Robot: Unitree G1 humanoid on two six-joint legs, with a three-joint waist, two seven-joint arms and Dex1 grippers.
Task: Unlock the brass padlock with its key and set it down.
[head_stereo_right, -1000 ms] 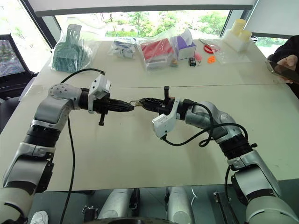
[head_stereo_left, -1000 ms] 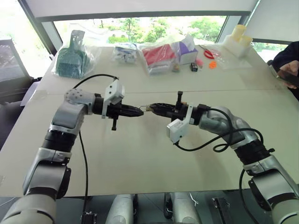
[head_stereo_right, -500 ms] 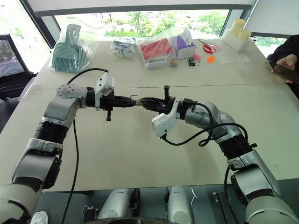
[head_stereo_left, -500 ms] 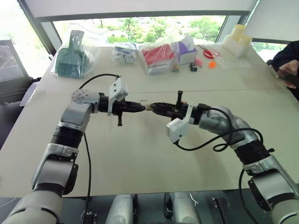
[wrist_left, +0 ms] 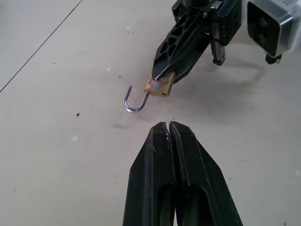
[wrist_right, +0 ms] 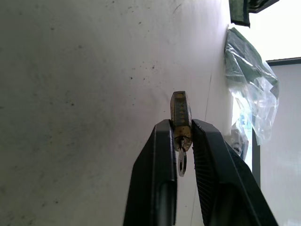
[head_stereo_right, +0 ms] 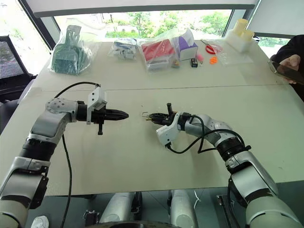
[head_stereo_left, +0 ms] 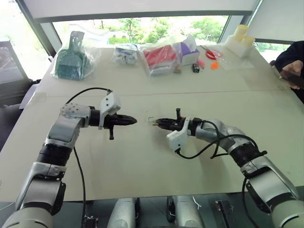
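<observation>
Low over the pale table [head_stereo_left: 142, 156], the right gripper [wrist_left: 162, 84] pinches the padlock [wrist_left: 159, 87], hook toward the closed left gripper [wrist_left: 169, 134].

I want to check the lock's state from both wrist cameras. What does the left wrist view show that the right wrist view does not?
Left wrist view alone: the silvery shackle swung open as a free hook, the right gripper seen from outside with its tips on the lock body, and the left gripper shut, apart from the lock.

Right wrist view alone: the key hanging from the lock's end between the black fingers, and bagged goods at the table's far side.

Both: the brass padlock in the right gripper, over the pale table.
</observation>
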